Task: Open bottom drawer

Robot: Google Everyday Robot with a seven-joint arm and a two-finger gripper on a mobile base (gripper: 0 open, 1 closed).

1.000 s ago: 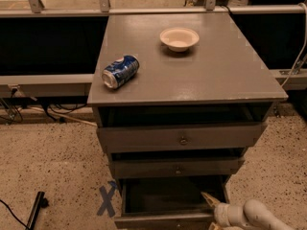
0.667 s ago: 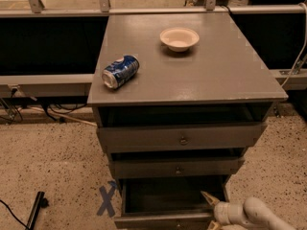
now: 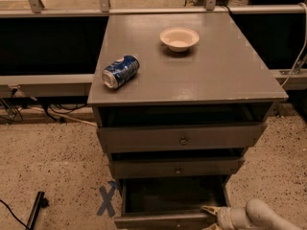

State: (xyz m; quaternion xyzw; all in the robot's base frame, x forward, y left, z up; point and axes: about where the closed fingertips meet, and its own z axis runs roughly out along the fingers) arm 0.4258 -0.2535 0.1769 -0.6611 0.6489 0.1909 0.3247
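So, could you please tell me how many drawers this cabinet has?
3: the top drawer slightly open, the middle drawer beneath it, and the bottom drawer pulled out furthest, with the gripper at its front edge.

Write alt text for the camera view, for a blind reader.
The bottom drawer of a grey three-drawer cabinet is pulled well out, dark interior showing, with the robot's gripper at its front right corner. On top lie a blue soda can on its side and a small white bowl.
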